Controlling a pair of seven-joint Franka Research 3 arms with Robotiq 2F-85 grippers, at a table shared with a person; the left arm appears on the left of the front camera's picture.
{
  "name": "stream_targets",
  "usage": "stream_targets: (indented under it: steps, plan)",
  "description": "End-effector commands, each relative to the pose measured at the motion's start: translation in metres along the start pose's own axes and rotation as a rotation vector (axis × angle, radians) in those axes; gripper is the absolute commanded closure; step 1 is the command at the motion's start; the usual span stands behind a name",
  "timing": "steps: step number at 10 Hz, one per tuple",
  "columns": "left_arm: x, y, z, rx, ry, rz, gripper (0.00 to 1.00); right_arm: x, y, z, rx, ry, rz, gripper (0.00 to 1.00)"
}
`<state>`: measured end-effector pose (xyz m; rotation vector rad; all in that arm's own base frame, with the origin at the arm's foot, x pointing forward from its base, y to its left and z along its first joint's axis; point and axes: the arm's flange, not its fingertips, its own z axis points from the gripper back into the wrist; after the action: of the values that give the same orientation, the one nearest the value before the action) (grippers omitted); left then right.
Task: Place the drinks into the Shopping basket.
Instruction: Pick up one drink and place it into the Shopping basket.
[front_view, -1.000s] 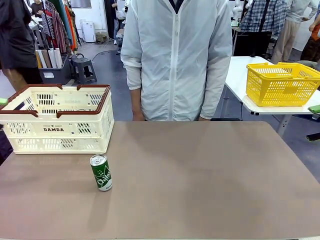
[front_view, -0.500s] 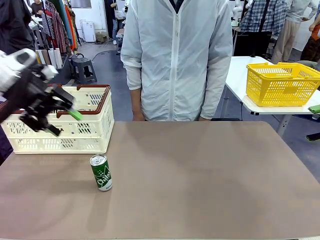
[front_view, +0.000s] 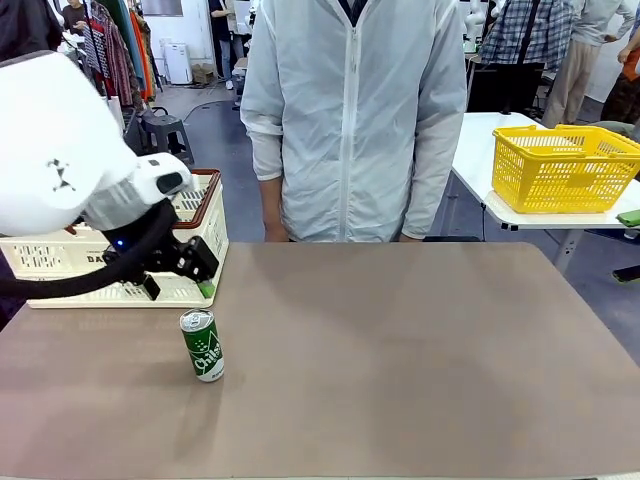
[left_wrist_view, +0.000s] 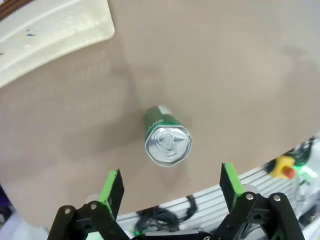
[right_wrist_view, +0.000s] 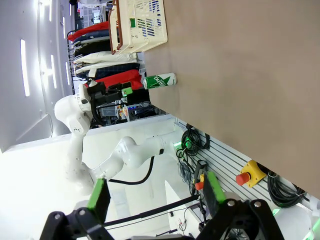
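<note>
Brown flat-topped counter (front_view: 420, 360): 1, bearing the items below; a person in a white zipped jacket (front_view: 350, 120) stands at its far edge.

Left white robot arm (front_view: 60, 160): 1, entering from the left in the front view, partly covering the basket front.

Cream-white slotted plastic Shopping basket with dark brown rim (front_view: 210, 215): 1, on the counter's far left. A pale corner of it (left_wrist_view: 60, 30) appears at the upper left of the left wrist view.

Bright yellow mesh basket (front_view: 560, 165): 1, on a separate white table at the far right, well apart from the counter's contents.

Left tool (front_view: 178, 268): 1, black with green pads, hanging above the can, just in front of the Shopping basket. In the left wrist view its fingers (left_wrist_view: 112, 187) are spread wide apart, released, with the can between and beyond them, not touched.

Right tool (right_wrist_view: 155, 197): 1, fingers spread, released, holding nothing, away from the counter's contents.

Slim green drink can with white lettering and silver top (front_view: 202, 345): 1, upright on the counter, just in front of the Shopping basket, outside it. Seen from above (left_wrist_view: 167, 137) in the left wrist view; also in the right wrist view (right_wrist_view: 160, 80).
</note>
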<state>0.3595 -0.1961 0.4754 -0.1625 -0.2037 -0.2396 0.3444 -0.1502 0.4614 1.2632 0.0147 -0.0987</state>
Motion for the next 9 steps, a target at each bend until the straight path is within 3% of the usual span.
stream_targets:
  steps: [1, 3, 4, 5, 9]
  plan:
    - [0.004, 0.013, 0.002, -0.057, -0.010, 0.057, 0.00, -0.001, 0.005, 0.001, 0.001, 0.004, -0.015, 0.00]
    - [-0.001, -0.003, 0.000, -0.002, 0.002, -0.003, 0.00, -0.001, 0.005, 0.001, 0.001, 0.004, -0.015, 0.00]
    - [0.012, -0.005, -0.018, 0.149, -0.079, 0.226, 0.00, -0.001, 0.005, 0.001, 0.001, 0.004, -0.015, 0.00]
    - [0.018, -0.009, -0.035, 0.214, -0.068, 0.286, 0.00, -0.001, 0.005, 0.001, 0.001, 0.004, -0.015, 0.00]
    - [0.030, -0.015, -0.073, 0.204, 0.037, 0.295, 0.00, -0.001, 0.005, 0.001, 0.001, 0.004, -0.015, 0.00]
